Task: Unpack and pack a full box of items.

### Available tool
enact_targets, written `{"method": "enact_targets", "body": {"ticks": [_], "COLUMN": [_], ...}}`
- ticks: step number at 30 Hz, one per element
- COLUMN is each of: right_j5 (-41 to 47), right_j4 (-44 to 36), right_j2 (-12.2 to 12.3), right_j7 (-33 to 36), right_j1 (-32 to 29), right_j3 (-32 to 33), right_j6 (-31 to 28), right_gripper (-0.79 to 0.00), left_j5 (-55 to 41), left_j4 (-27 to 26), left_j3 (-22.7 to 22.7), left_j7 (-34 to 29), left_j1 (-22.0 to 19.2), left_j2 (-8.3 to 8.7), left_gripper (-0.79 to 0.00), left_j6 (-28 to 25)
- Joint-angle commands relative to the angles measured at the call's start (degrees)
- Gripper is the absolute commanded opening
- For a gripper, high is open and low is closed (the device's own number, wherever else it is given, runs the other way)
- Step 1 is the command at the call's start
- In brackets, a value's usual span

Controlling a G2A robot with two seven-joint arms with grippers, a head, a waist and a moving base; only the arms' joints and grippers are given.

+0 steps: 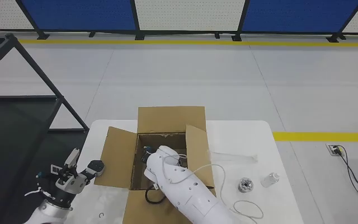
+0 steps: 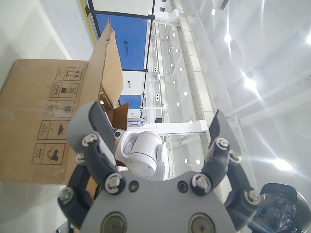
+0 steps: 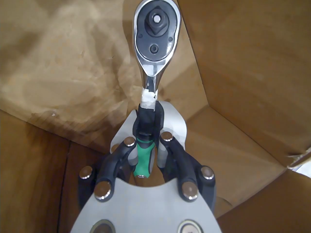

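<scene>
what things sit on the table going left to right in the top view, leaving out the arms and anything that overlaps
cardboard box → round metal piece → small clear bottle

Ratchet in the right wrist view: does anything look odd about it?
Yes. The ratchet, clamped in the right gripper inside the box, has a ragged white scrap around its neck, like torn tape.
</scene>
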Motion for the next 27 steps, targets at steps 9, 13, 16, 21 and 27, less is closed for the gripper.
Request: {"method": "enact_targets", "body": {"ticks": [9,13,16,21,27], "right_j5": [2.0,1.9,1.7,-0.9,-8.6], "right_j4": [7.0,6.9,4.8,-1.5,-14.7], "right_j2": [-1.1,-1.6,-1.7,-1.5,0.0], "right_j7": [-3.8,-4.3,-4.0,-1.8,3.5], "right_j1": [2.8,3.2,2.7,0.1,-5.9], "right_j3": [0.7,0.4,-0.1,-1.4,-1.9], "right_j6": [1.8,3.0,4.4,7.8,12.2], "right_gripper": [-0.409,-0.397,-0.397,-0.394,-0.400], "left_j5": [-0.2,-0.1,0.2,0.9,1.5], "left_j4": [0.0,-0.2,-0.5,-0.1,0.0], "left_j3": [-0.5,-0.6,-0.4,0.4,1.0], "left_j7": [-0.2,-0.3,-0.4,-0.6,-1.0], "left_j1": [0.5,0.6,0.5,-0.2,-0.7], "left_j2": [-0.09,-0.12,-0.14,-0.15,-0.16], "left_gripper": [0.000,0.000,0.000,0.000,0.000], "left_j6": [-0.3,-0.3,-0.1,0.5,1.0]}}
